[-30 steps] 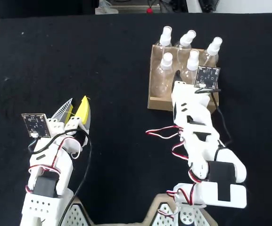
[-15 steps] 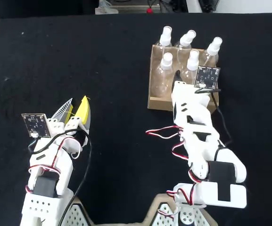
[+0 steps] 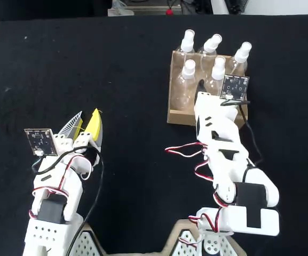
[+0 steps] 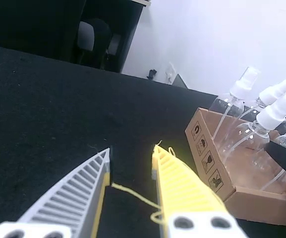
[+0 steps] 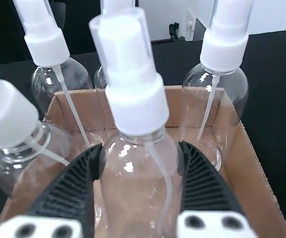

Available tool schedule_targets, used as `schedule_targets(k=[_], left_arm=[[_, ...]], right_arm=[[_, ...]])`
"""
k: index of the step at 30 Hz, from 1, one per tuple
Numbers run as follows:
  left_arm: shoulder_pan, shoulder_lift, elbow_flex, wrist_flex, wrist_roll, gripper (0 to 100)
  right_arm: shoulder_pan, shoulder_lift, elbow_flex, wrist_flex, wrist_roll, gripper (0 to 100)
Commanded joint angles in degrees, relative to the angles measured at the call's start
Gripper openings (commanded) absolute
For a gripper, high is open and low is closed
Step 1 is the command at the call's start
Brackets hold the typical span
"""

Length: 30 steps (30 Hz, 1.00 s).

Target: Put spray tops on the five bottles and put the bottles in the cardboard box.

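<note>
1. A black table (image 3: 116,58) fills the scene, with a white wall (image 4: 207,34) beyond.
2. The cardboard box (image 3: 179,117), at one o'clock, holds five spray-topped bottles (image 3: 186,80).
3. The right pincer (image 5: 140,148) grips one bottle (image 5: 138,188) standing inside the box.
4. The left pincer (image 3: 88,113), at eight o'clock, stands open.

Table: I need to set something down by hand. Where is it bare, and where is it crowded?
Bare black cloth lies between the left gripper and the cardboard box, and on the table beyond that gripper. Crowded: the box holds five bottles, with the right gripper closed on one bottle.
</note>
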Motion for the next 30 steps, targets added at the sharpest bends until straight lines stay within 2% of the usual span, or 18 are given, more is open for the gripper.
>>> schedule_targets(k=[1,6,30], left_arm=[[-0.4,0.0,1.27,0.09,-0.35,14],[-0.4,0.0,1.27,0.09,-0.35,14],[-0.4,0.0,1.27,0.09,-0.35,14]], right_arm=[[-2.2,-0.22,-1.71,0.62,-0.18,21.0],[-2.9,-0.22,-2.95,5.27,-0.18,24.1],[-2.64,-8.31,1.98,5.45,-0.26,24.6]])
